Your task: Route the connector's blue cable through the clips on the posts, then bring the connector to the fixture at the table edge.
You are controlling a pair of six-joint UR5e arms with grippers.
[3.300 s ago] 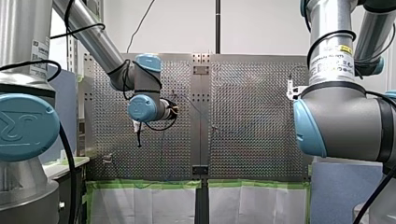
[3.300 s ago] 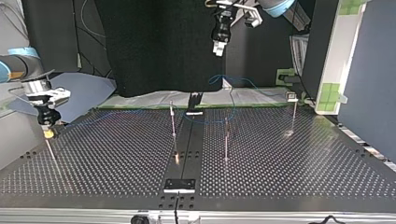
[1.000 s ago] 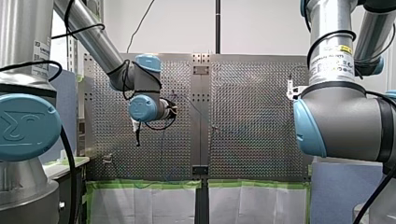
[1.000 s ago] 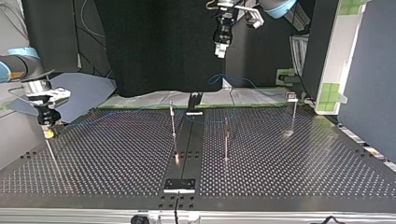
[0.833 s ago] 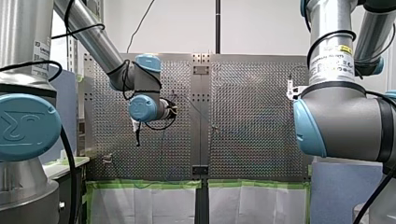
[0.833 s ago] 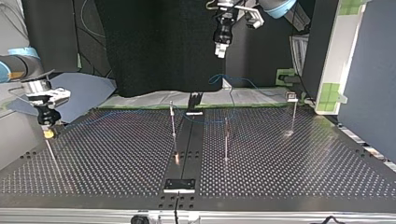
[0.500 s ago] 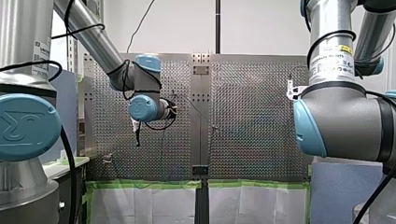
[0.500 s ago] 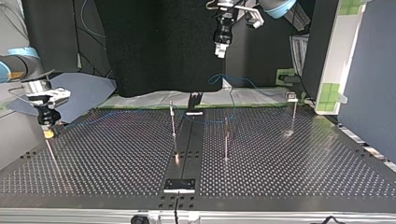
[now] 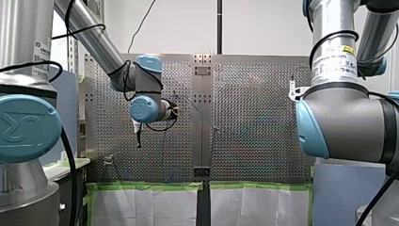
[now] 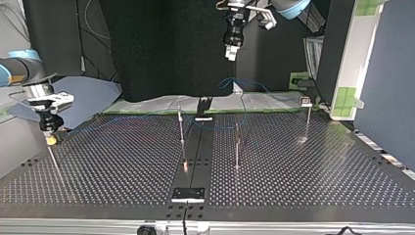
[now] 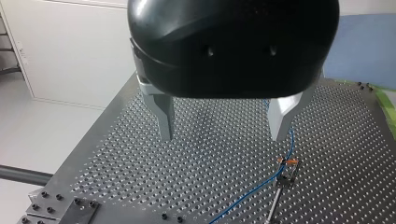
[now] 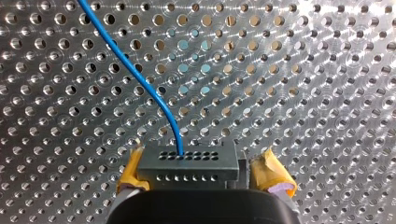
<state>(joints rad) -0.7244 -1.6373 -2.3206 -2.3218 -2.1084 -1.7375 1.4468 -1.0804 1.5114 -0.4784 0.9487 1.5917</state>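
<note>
Our right gripper clamps the connector, left gripper released — tugging may snag the blue cable on a post.

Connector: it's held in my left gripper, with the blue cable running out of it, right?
No. The connector is held in my right gripper, between its yellow pads, with the blue cable running out of it; the right wrist view shows it.
</note>
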